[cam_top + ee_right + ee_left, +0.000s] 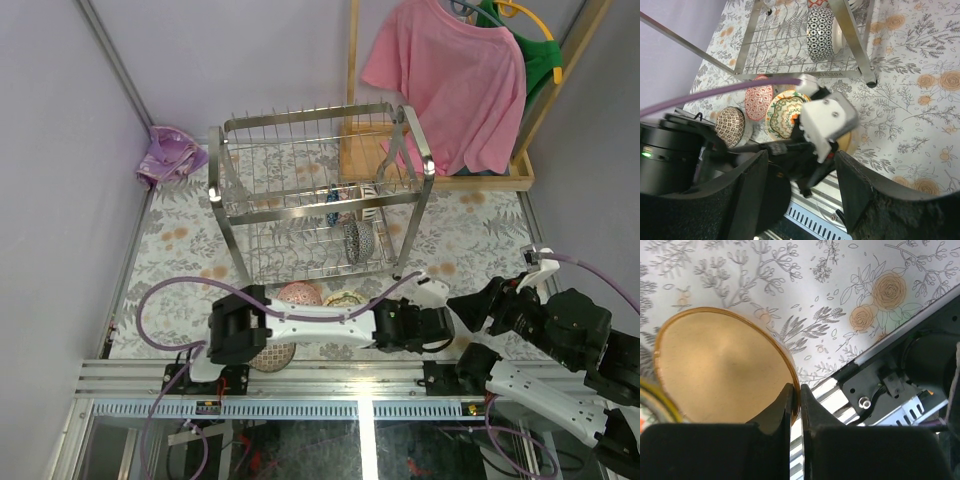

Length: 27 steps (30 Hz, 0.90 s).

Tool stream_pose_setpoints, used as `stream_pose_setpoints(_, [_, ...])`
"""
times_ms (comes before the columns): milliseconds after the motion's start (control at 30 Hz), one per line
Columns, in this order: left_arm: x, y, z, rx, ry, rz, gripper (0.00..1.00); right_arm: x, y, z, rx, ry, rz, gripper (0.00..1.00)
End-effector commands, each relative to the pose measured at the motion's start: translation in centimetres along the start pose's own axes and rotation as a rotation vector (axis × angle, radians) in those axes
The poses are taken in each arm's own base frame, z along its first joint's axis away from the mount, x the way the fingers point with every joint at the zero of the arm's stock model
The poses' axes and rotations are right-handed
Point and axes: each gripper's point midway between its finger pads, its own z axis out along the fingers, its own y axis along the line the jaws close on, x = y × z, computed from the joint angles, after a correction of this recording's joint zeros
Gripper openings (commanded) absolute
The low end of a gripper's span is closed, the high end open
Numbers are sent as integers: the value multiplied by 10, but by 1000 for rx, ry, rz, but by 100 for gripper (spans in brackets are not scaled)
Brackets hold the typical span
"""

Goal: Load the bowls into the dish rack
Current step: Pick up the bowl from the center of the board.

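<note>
The amber bowl (720, 370) is being pinched at its rim by the left fingers (786, 407), which are closed tight on it. This is near the front edge of the bench (815, 270), at about 5 o'clock from the dish rack (320, 190). The right fingers (752, 192) are being held wide apart around nothing, at 3 o'clock from that bowl. A black-and-white bowl (821, 27) is being carried on edge in the rack's lower tier.

Left arm (320, 322) stretches rightward, jaws clamped; right jaws apart.
</note>
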Motion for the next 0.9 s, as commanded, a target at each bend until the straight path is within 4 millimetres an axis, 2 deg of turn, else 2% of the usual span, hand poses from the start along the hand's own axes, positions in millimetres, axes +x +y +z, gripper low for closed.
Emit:
stream_pose_setpoints(0, [-15,16,-27,21,-70,-31,0,3,10,4,-43,32,-29,64])
stream_pose_setpoints(167, [-41,22,-68,128,-199,-75,0,4,13,9,-42,42,-39,64])
stream_pose_setpoints(300, [-55,25,-88,242,-255,-126,0,6,14,14,-45,54,-43,64])
stream_pose_setpoints(400, [-57,38,-96,281,-273,-161,0,8,15,16,-45,60,-45,64])
stream_pose_setpoints(633, [-55,83,-106,271,-284,-256,0,13,16,22,-46,74,-44,64])
stream_pose_setpoints(733, [-64,82,-124,399,-335,-301,0,15,15,25,-46,81,-44,64])
stream_pose_setpoints(867, [-65,90,-125,404,-346,-304,0,21,15,30,-47,96,-40,63])
